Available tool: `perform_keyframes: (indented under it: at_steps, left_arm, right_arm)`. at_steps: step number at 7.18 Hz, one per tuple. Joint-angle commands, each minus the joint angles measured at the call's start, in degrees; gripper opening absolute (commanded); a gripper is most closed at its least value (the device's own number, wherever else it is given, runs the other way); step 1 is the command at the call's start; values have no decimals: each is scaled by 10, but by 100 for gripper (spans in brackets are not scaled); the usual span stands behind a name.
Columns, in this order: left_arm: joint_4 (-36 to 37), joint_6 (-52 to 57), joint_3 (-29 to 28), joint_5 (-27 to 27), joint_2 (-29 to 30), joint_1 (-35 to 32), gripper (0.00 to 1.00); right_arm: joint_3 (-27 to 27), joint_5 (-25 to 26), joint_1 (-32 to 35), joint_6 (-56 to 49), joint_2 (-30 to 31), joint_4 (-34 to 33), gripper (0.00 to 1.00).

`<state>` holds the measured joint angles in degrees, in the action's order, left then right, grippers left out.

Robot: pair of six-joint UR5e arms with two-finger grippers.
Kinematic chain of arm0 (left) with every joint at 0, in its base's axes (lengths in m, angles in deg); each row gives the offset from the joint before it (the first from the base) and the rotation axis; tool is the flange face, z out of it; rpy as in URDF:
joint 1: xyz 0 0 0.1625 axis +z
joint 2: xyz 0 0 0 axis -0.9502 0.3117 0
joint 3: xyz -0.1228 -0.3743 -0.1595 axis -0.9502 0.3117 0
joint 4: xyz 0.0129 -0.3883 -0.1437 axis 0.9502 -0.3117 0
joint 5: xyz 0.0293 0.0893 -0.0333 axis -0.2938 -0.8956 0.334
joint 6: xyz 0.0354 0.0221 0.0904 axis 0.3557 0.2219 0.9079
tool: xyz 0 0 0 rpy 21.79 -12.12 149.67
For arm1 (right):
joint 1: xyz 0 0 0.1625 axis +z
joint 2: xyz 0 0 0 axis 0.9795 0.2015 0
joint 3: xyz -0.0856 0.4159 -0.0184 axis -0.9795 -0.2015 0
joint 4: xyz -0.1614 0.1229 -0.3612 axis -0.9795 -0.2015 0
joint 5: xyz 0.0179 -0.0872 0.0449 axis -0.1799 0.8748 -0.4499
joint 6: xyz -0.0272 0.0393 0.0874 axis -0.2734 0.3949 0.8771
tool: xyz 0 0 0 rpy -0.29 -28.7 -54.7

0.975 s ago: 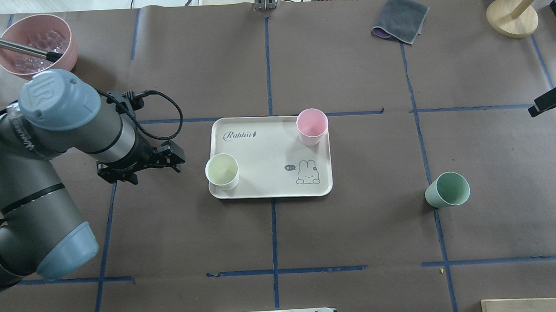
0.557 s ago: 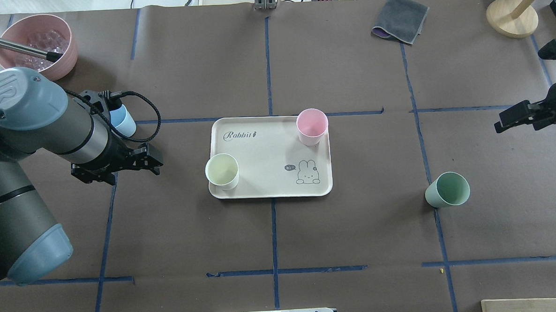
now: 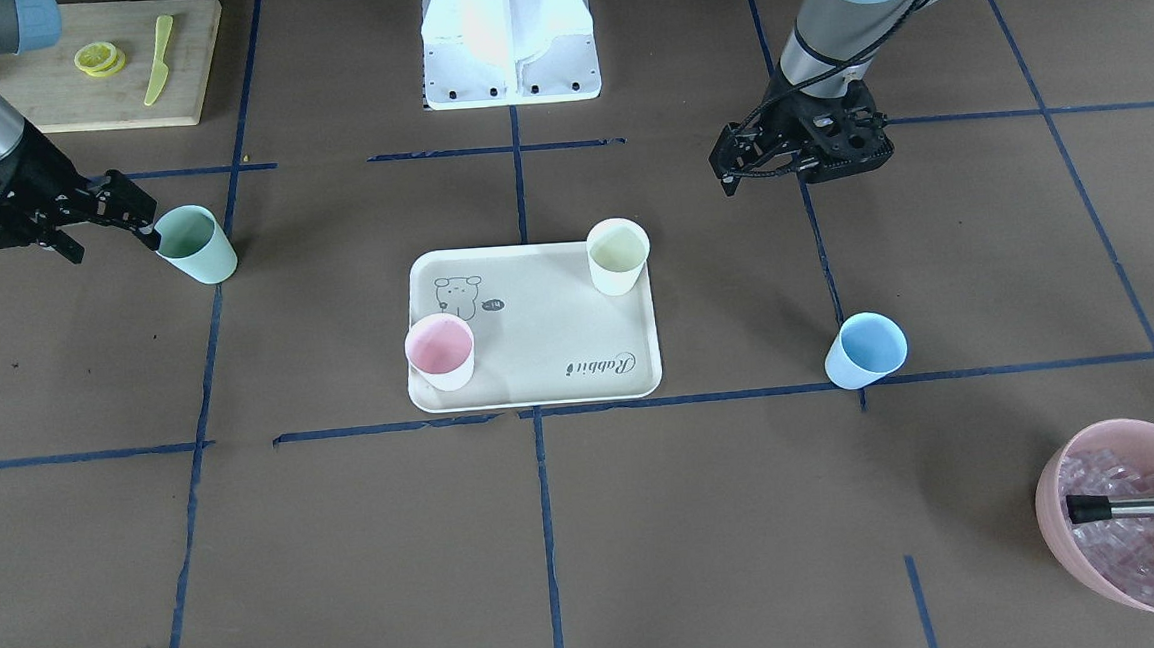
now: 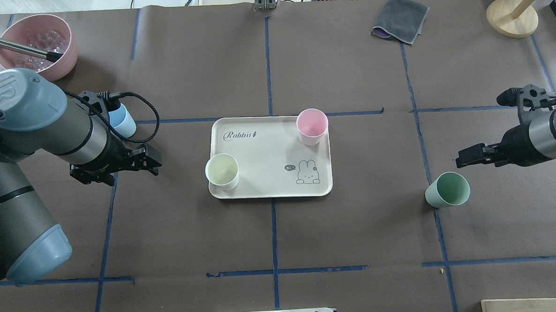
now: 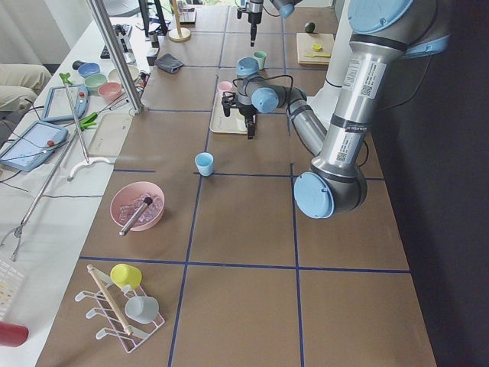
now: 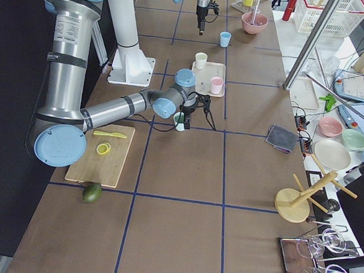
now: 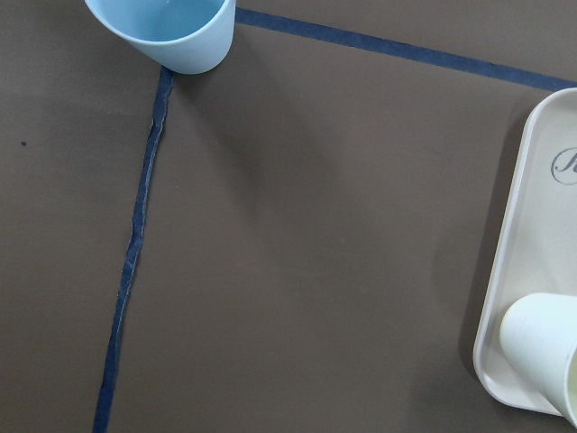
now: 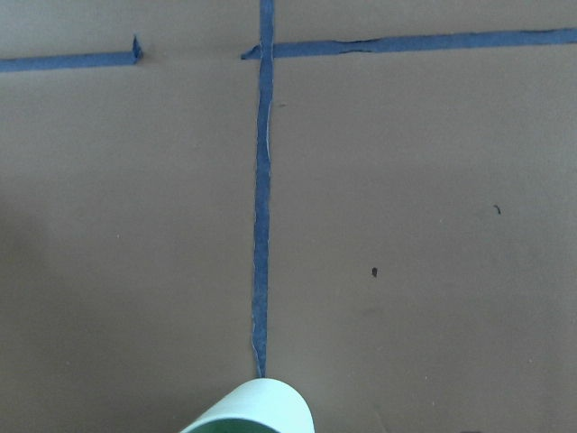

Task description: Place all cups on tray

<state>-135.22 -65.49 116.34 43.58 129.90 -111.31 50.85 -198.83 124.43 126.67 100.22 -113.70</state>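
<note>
Right gripper (image 3: 109, 235) and left gripper (image 3: 799, 155) hang low, jaws spread, empty.
Right is just beside mint green cup (image 3: 197, 245), left near light blue cup (image 3: 865, 350); pink cup (image 3: 439, 350) and yellow cup (image 3: 618, 256) stand on the tray (image 3: 548, 346).

- Both limbs, the left arm (image 4: 77, 136) and the right arm (image 4: 547, 132), are showing grey metal tubes joined by rounded pale-blue caps (image 4: 38, 258).
- A raised "UR" logo and small screws are marking one cap on the left arm.
- A braided black cable (image 4: 150, 115) is looping off the left wrist.
- The left gripper (image 3: 803, 172) and right gripper (image 3: 109, 240) are wearing black, open-framed hardware.
- The white base (image 3: 509, 38) is showing a row of dark bolts.
</note>
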Motion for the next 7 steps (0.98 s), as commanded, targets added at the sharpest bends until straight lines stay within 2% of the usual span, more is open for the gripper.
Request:
perform_keyframes:
  at_steps: [1, 4, 5, 6, 7]
  left_arm:
    - [0, 0, -2, 0, 0, 1, 100]
    - [0, 0, -3, -1, 0, 2, 100]
    - [0, -1, -3, -1, 0, 2, 100]
    - [0, 0, -3, -1, 0, 2, 100]
    - [0, 0, -4, -2, 0, 2, 100]
  right_arm:
    - [0, 11, -35, 6, 12, 2, 99]
    - [-2, 15, -52, 6, 27, 1, 99]
    - [-5, 20, -57, 1, 24, 2, 90]
    - [-7, 20, -62, 2, 20, 1, 71]
    - [-12, 21, -72, 1, 12, 0, 61]
